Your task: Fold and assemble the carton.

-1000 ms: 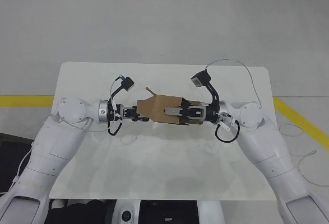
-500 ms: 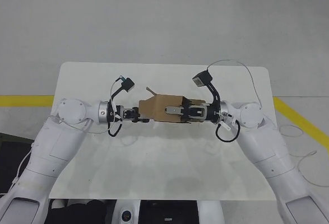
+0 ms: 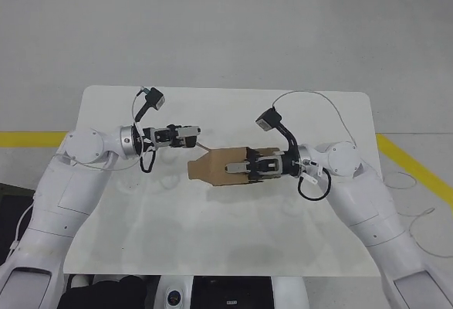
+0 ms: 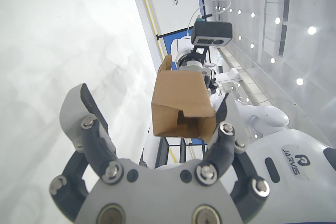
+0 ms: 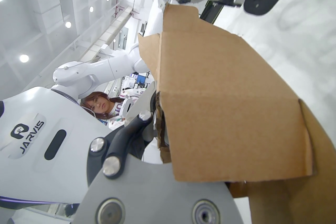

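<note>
The brown carton [image 3: 224, 164] hangs above the middle of the white table [image 3: 211, 224], partly formed, with a narrowed end toward my left arm. My right gripper [image 3: 247, 167] is shut on the carton's wall at its other end. In the right wrist view the carton [image 5: 223, 104] is close up, with one finger [image 5: 148, 101] against its edge; the other finger is hidden. My left gripper [image 3: 193, 134] stands open, apart from the carton and farther back on the table. In the left wrist view the left gripper [image 4: 155, 107] holds nothing, and the carton [image 4: 181, 104] shows an open end with folded flaps.
The table has bare white surface all around the carton, with its edges well away from both grippers. A loose cable [image 3: 319, 94] loops above the right wrist. A yellow floor line [image 3: 18, 139] runs past the table on both sides.
My left gripper has come off the carton's end, drawn back and to the left. The right arm has carried the carton a little nearer and tilted it.
</note>
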Robot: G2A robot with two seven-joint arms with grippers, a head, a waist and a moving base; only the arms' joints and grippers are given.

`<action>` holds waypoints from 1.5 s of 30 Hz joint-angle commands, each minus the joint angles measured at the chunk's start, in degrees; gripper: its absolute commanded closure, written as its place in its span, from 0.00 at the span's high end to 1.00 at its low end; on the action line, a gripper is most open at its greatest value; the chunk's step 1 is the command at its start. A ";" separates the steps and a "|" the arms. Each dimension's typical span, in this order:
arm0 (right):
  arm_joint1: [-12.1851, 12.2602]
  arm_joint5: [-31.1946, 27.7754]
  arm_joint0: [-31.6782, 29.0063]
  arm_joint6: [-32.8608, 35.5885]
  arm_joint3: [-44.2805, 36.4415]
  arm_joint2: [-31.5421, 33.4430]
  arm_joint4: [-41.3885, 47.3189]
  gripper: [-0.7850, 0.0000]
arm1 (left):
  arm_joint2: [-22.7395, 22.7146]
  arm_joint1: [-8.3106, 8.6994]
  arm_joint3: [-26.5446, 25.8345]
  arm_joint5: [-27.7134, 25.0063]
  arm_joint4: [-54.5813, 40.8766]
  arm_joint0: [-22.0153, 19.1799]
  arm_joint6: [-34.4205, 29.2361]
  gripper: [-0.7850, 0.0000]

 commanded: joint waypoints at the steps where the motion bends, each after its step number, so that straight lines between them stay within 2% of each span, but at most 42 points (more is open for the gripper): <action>1: -0.18 0.09 0.50 0.39 0.30 -0.62 0.28 0.00 | 0.05 -0.03 0.26 0.08 0.40 -0.11 0.36 1.00; 13: -0.17 -4.77 -0.29 -5.18 1.03 1.93 0.93 0.00 | 1.63 -0.10 -1.46 2.01 -0.45 0.40 -4.71 1.00; 45: -0.88 -3.77 1.42 -3.89 0.38 -0.07 0.57 0.00 | 2.65 -0.09 -3.08 2.62 0.25 0.83 -6.44 1.00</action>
